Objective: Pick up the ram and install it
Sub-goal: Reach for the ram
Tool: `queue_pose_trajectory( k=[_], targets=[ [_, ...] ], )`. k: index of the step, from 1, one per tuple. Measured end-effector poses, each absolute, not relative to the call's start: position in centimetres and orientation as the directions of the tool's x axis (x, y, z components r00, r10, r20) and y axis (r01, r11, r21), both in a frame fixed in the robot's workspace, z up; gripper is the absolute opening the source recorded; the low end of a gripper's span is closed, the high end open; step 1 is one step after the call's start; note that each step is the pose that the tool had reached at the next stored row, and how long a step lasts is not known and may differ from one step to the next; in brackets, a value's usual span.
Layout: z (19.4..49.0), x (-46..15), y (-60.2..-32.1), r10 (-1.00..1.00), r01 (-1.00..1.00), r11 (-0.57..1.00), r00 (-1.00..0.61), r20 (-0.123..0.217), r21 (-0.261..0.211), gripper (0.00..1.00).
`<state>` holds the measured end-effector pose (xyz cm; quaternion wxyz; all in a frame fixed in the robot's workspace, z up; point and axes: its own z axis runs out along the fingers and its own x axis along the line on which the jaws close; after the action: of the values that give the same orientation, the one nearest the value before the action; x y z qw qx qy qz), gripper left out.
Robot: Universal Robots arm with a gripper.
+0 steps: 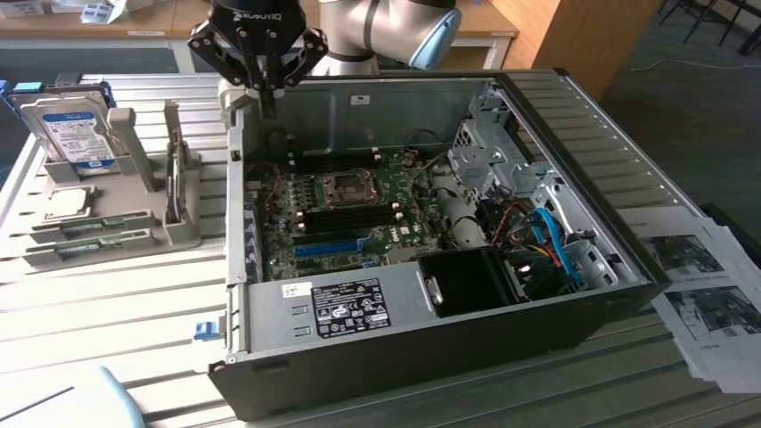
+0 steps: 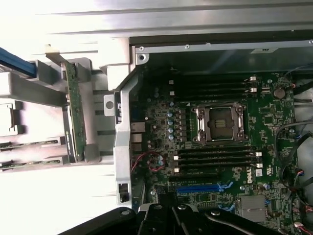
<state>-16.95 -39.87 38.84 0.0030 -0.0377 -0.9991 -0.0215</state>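
The ram [image 2: 74, 112] is the two thin green circuit-board sticks standing on edge in the grey holder [image 1: 137, 232], outside the computer case; the exterior view shows them as low, long strips. A taller green card stands upright in that holder. My gripper [image 1: 271, 100] hangs shut and holds nothing. It is above the case's back corner, to the exterior view's right of the ram and well above it. Its black fingers [image 2: 161, 218] show in the wrist view. Empty black memory slots [image 2: 215, 156] flank the processor socket [image 2: 218, 123] on the motherboard.
The open case [image 1: 571, 116] has tall metal walls around the motherboard. A blue slot [image 1: 327, 245], a black fan shroud [image 1: 476, 276] and loose cables [image 1: 535, 223] sit inside. A hard drive [image 1: 71, 129] stands in the holder. Printed sheets [image 1: 701, 294] lie at the exterior view's right.
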Motion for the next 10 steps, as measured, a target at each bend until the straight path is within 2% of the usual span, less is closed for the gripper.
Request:
queue_pose_trajectory(
  k=[10],
  targets=[
    [38.7, -18.5, -39.9, 0.075, 0.076, 0.996, -0.997, 0.017, 0.042, 0.09]
  ],
)
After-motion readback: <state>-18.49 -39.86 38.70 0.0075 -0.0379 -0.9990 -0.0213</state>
